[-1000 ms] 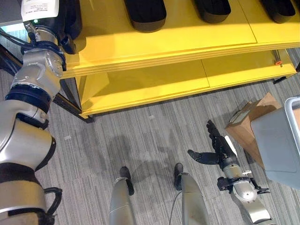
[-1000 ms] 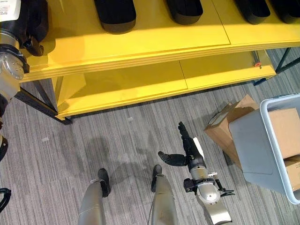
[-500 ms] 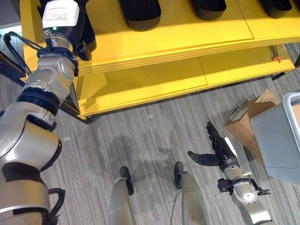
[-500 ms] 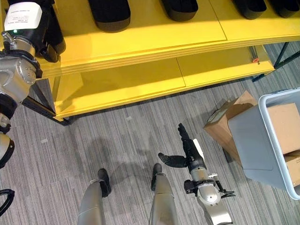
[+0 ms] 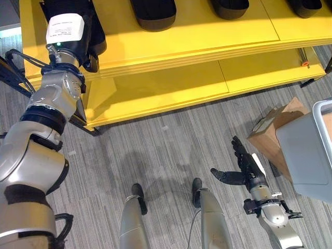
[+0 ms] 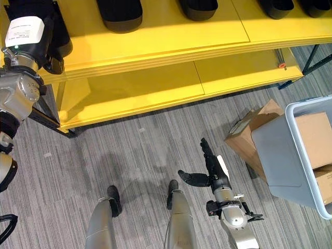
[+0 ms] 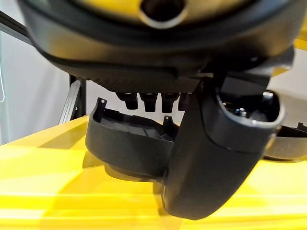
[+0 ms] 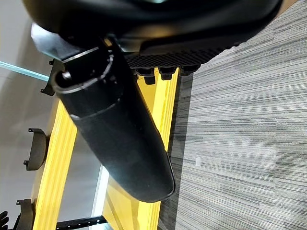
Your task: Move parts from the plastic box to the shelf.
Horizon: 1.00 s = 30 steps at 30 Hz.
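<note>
Shelf: yellow multi-tier metal shelf [image 6: 155,52]; several black moulded plastic parts [image 6: 120,13] already rest in a row on a middle tier, which suggests part of the job is done
Left hand: the left hand [image 7: 211,158] is up at the shelf's left end, just before a black part [image 7: 127,148] lying on the yellow tier; whether the fingers grip it I cannot tell
Right hand: the right hand [image 5: 248,168] hangs low over the grey striped carpet [image 5: 171,140], fingers straight, thumb spread, holding nothing
Box: pale grey plastic box [image 6: 290,155] stands at the robot's right, brown cardboard cartons [image 6: 314,137] inside; a brown cardboard carton [image 5: 272,132] leans beside it
Left to do: judging by this, more trips to the box
</note>
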Tool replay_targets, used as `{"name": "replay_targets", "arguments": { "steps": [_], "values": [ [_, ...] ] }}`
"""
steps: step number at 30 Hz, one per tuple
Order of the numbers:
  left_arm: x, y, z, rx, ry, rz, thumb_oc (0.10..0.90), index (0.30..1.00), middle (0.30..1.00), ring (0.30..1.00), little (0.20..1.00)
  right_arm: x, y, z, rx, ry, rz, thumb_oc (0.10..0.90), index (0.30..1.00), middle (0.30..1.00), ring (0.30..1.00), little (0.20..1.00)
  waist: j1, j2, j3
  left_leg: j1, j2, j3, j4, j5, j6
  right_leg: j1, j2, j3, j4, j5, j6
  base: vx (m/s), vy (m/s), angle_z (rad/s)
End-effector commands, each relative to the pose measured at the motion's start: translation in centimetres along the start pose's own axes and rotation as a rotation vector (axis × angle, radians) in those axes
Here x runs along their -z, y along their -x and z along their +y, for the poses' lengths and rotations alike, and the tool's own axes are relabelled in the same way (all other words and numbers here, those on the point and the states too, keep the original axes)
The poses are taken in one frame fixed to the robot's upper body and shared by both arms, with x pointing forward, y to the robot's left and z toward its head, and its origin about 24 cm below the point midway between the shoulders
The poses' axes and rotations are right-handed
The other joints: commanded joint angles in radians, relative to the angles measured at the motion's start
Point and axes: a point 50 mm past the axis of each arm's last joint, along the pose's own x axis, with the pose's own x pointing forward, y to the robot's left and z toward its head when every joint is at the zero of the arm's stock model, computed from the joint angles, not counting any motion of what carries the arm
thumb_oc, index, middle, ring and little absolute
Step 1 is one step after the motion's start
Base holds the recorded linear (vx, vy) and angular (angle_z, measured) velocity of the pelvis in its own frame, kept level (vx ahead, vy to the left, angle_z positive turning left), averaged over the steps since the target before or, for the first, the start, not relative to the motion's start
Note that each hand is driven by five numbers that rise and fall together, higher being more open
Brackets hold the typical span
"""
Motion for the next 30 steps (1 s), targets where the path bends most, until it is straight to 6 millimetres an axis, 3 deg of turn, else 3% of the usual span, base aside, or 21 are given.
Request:
{"name": "replay_targets", "arguments": {
  "steps": [1, 10, 11, 12, 13, 19, 20, 22, 23, 24, 26, 27, 29, 30],
  "values": [
    [3.8, 0.1, 3.9, -0.143, 0.044, 0.108, 0.900, 1.000, 1.000, 1.000, 1.000, -3.9, -0.2, -2.2, 0.071, -0.007, -0.218, 0.900, 1.000, 1.000, 1.000, 1.000, 0.002, 0.044, -0.063, 0.040, 0.042, -0.044, -0.149, 0.050, -0.037, 0.116, 0.026, -0.018, 0.018, -0.126, -0.024, 0.00, 0.000, 0.00],
    [4.4, 3.3, 2.4, -0.217, 0.308, 0.002, 0.900, 1.000, 1.000, 1.000, 1.000, -3.4, 0.1, -2.9, 0.131, 0.000, -0.205, 0.900, 1.000, 1.000, 1.000, 1.000, 0.061, 0.045, -0.055, 0.172, 0.040, -0.057, -0.214, 0.067, -0.053, 0.262, 0.041, -0.049, -0.049, -0.127, -0.030, -0.01, -0.045, 0.07],
    [4.5, 3.8, 2.1, -0.218, 0.317, -0.004, 0.900, 1.000, 1.000, 1.000, 1.000, -3.4, 0.1, -2.9, 0.132, 0.005, -0.207, 0.900, 1.000, 1.000, 1.000, 1.000, 0.065, 0.049, -0.050, 0.180, 0.040, -0.054, -0.232, 0.100, -0.045, 0.271, 0.044, -0.061, -0.066, -0.101, -0.038, 0.00, -0.055, 0.13],
    [4.8, 4.5, 1.4, -0.203, 0.316, -0.009, 0.900, 1.000, 1.000, 1.000, 1.000, -3.3, 0.1, -2.9, 0.131, 0.006, -0.201, 0.900, 1.000, 1.000, 1.000, 1.000, 0.068, 0.047, -0.050, 0.212, 0.040, -0.062, -0.241, 0.081, -0.055, 0.308, 0.051, -0.058, -0.080, -0.120, -0.033, -0.09, -0.042, 0.11],
    [4.7, 5.0, 1.1, -0.196, 0.322, -0.031, 0.900, 1.000, 1.000, 1.000, 1.000, -3.3, 0.2, -3.0, 0.135, 0.014, -0.201, 0.900, 1.000, 1.000, 1.000, 1.000, 0.073, 0.050, -0.045, 0.222, 0.039, -0.061, -0.263, 0.114, -0.048, 0.324, 0.055, -0.070, -0.102, -0.097, -0.040, -0.01, -0.072, 0.09],
    [5.4, 9.5, -2.1, -0.104, 0.441, -0.060, 0.900, 1.000, 1.000, 1.000, 1.000, -3.1, 0.4, -3.4, 0.142, 0.038, -0.183, 0.900, 1.000, 1.000, 1.000, 1.000, 0.099, 0.058, -0.045, 0.341, 0.042, -0.071, -0.343, 0.152, -0.062, 0.457, 0.077, -0.091, -0.177, -0.095, -0.046, 0.00, -0.056, 0.11],
    [5.5, 9.5, -2.1, -0.104, 0.441, -0.059, 0.900, 1.000, 1.000, 1.000, 1.000, -3.1, 0.4, -3.4, 0.141, 0.039, -0.183, 0.900, 1.000, 1.000, 1.000, 1.000, 0.098, 0.058, -0.044, 0.342, 0.042, -0.071, -0.343, 0.152, -0.062, 0.459, 0.078, -0.092, -0.177, -0.095, -0.046, 0.01, -0.068, 0.08],
    [5.6, 12.2, -4.4, -0.037, 0.533, -0.052, 0.900, 1.000, 1.000, 1.000, 1.000, -2.8, 0.5, -3.5, 0.134, 0.047, -0.168, 0.900, 1.000, 1.000, 1.000, 1.000, 0.115, 0.063, -0.052, 0.401, 0.056, -0.069, -0.390, 0.175, -0.071, 0.512, 0.096, -0.102, -0.211, -0.095, -0.052, 0.01, -0.071, 0.02],
    [5.7, 12.4, -4.4, -0.037, 0.533, -0.048, 0.900, 1.000, 1.000, 1.000, 1.000, -2.9, 0.5, -3.5, 0.131, 0.048, -0.167, 0.900, 1.000, 1.000, 1.000, 1.000, 0.111, 0.064, -0.050, 0.407, 0.056, -0.069, -0.393, 0.177, -0.071, 0.517, 0.097, -0.102, -0.214, -0.094, -0.052, 0.02, -0.092, -0.01],
    [5.2, 15.0, -6.5, 0.023, 0.665, -0.037, 0.900, 1.000, 1.000, 1.000, 1.000, -2.6, 0.7, -3.6, 0.117, 0.058, -0.151, 0.900, 1.000, 1.000, 1.000, 1.000, 0.122, 0.071, -0.059, 0.463, 0.072, -0.067, -0.446, 0.207, -0.080, 0.562, 0.119, -0.110, -0.245, -0.098, -0.060, 0.02, -0.104, -0.08],
    [4.8, 17.1, -7.6, 0.065, 0.744, -0.024, 0.900, 1.000, 1.000, 1.000, 1.000, -2.5, 0.8, -3.6, 0.099, 0.065, -0.144, 0.900, 1.000, 1.000, 1.000, 1.000, 0.127, 0.076, -0.065, 0.511, 0.090, -0.067, -0.499, 0.236, -0.090, 0.600, 0.136, -0.117, -0.269, -0.101, -0.069, 0.03, -0.126, -0.09],
    [3.9, 19.2, -8.5, 0.106, 0.842, -0.024, 0.900, 1.000, 1.000, 1.000, 1.000, -2.5, 1.1, -3.9, 0.086, 0.081, -0.136, 0.900, 1.000, 1.000, 1.000, 1.000, 0.132, 0.085, -0.074, 0.546, 0.111, -0.069, -0.546, 0.267, -0.096, 0.620, 0.153, -0.124, -0.285, -0.099, -0.078, 0.02, -0.121, 0.02],
    [3.6, 20.1, -9.4, 0.126, 0.898, -0.001, 0.900, 1.000, 1.000, 1.000, 1.000, -2.4, 1.0, -3.7, 0.068, 0.078, -0.133, 0.900, 1.000, 1.000, 1.000, 1.000, 0.135, 0.087, -0.074, 0.565, 0.122, -0.068, -0.571, 0.280, -0.094, 0.633, 0.164, -0.124, -0.296, -0.101, -0.085, 0.01, -0.096, 0.01],
    [3.2, 21.6, -9.9, 0.156, 0.986, 0.018, 0.900, 1.000, 1.000, 1.000, 1.000, -2.2, 1.1, -3.7, 0.052, 0.069, -0.119, 0.900, 1.000, 1.000, 1.000, 1.000, 0.143, 0.088, -0.077, 0.599, 0.135, -0.066, -0.605, 0.299, -0.099, 0.644, 0.178, -0.123, -0.295, -0.111, -0.091, 0.03, -0.116, -0.04]
  ]
}}
